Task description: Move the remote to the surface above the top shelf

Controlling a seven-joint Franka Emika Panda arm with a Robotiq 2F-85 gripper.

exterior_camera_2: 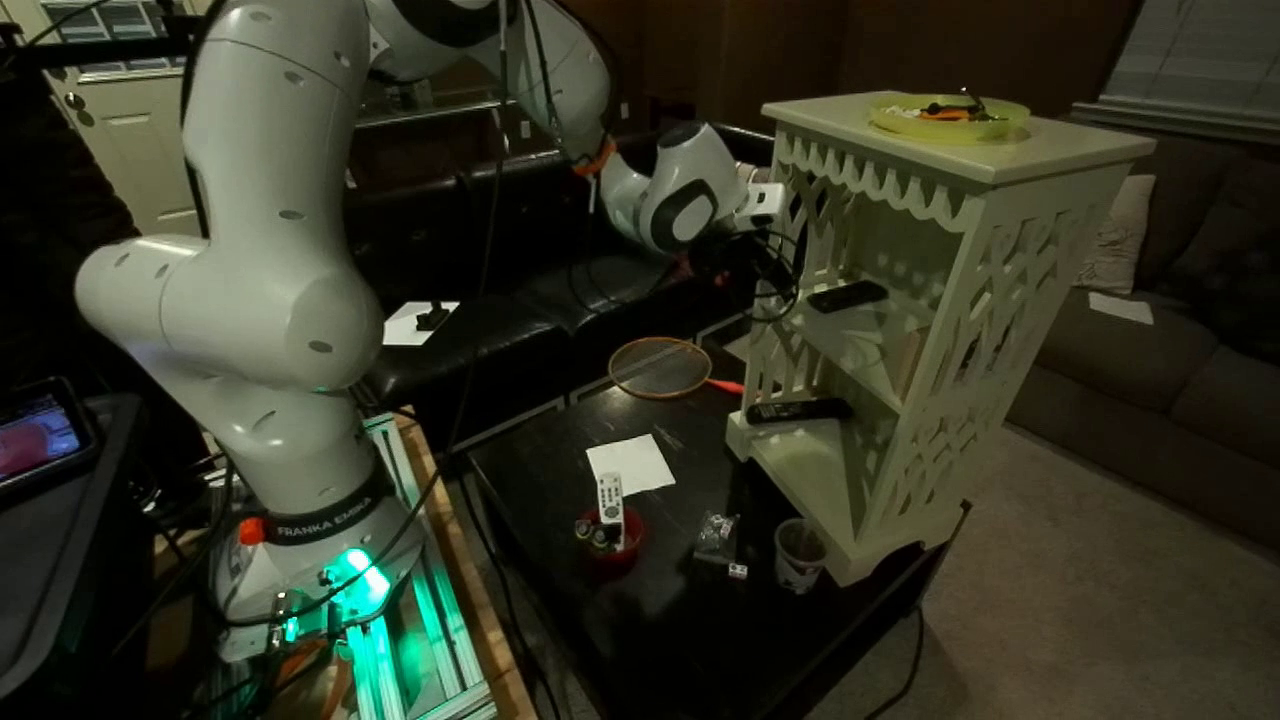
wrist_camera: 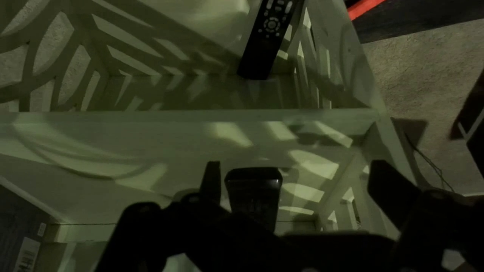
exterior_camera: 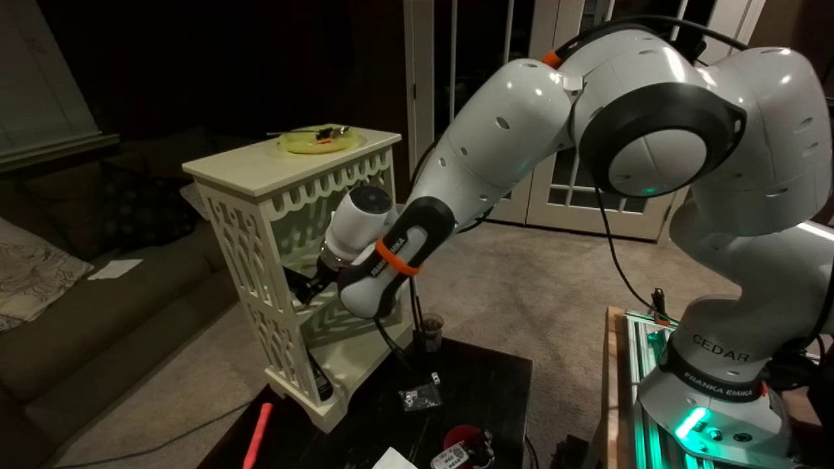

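Note:
The black remote (exterior_camera_2: 847, 295) lies flat on the stand's inner middle shelf. In the wrist view the remote (wrist_camera: 255, 189) shows its near end between my fingers, closer to the left finger; its rear part is hidden by the gripper. My gripper (wrist_camera: 296, 170) is open with nothing clamped. It reaches toward the stand's open front in both exterior views (exterior_camera: 314, 283) (exterior_camera_2: 765, 275); in the former the dark remote and dark fingers are hard to tell apart. The cream-white top board (exterior_camera: 238, 168) of the stand, also seen here (exterior_camera_2: 815, 112), is above the gripper.
A yellow round tray (exterior_camera: 319, 142) with small items sits on the top board. A second black remote (exterior_camera_2: 798, 410) leans on the bottom shelf. Lattice sides (exterior_camera_2: 1020, 290) and a scalloped front trim (exterior_camera_2: 880, 180) border the opening. A cup (exterior_camera_2: 800, 555) stands by the stand's base.

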